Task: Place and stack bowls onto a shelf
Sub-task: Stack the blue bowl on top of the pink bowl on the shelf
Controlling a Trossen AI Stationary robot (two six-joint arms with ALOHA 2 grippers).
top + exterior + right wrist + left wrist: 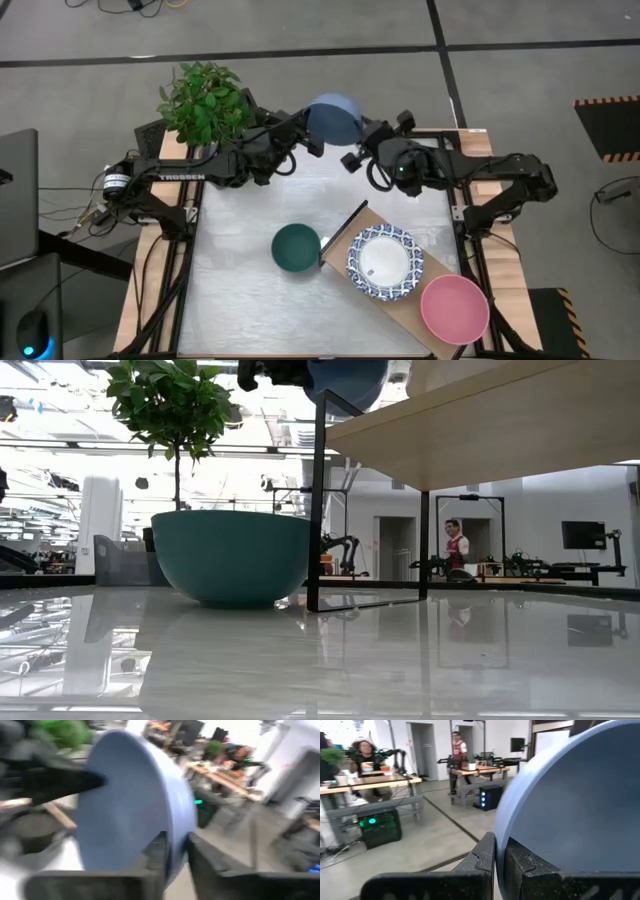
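Bowls are my concern, and the slate blue bowl [333, 119] is the one in hand now: it hangs tilted in the air above the far edge of the table [250, 300], between both arms. My left gripper [499, 862] is pinched tight on its rim, with the wall between the fingers. My right gripper [176, 851] also has the rim between its fingers; they stand close around the wall, but I cannot say if they really clamp. I judge the bowl to be stiff, smooth and rather slippery, perhaps breakable, so the rim is the only good place to hold, and a thin pinch may let it turn.

On the shelf [345, 232] stand a white bowl with blue rim [385, 263] and, beside it at the near end, the pink bowl [454, 308]. The dark green bowl [296, 247] waits on the table, just beside the shelf. A potted plant [203, 100] stands behind the left arm.
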